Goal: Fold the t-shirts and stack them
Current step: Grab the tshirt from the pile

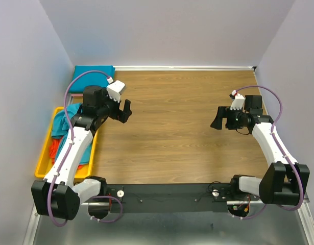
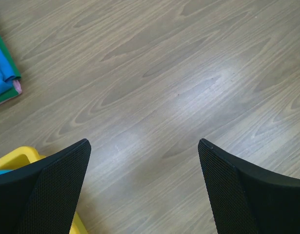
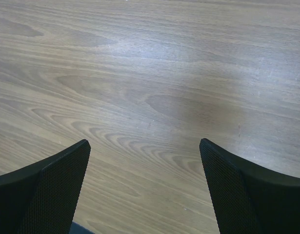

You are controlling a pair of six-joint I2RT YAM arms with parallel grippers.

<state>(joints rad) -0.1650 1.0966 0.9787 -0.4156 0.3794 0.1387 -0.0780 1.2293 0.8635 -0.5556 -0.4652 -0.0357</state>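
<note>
Clutter lies nearest: one yellow tray (image 1: pixel 40 166) at the left edge of the bench (image 1: pixel 172 148), holding crumpled t-shirts (image 1: pixel 62 122), teal over orange-red; how many, I cannot tell. Beyond it two tools hang over bare wood, well apart: the left tool (image 1: pixel 120 109) and the right tool (image 1: pixel 223 120), both released, jaws wide, gripping nothing. Farthest, in the left back corner, sits one folded teal pile (image 1: pixel 94 72).
</note>
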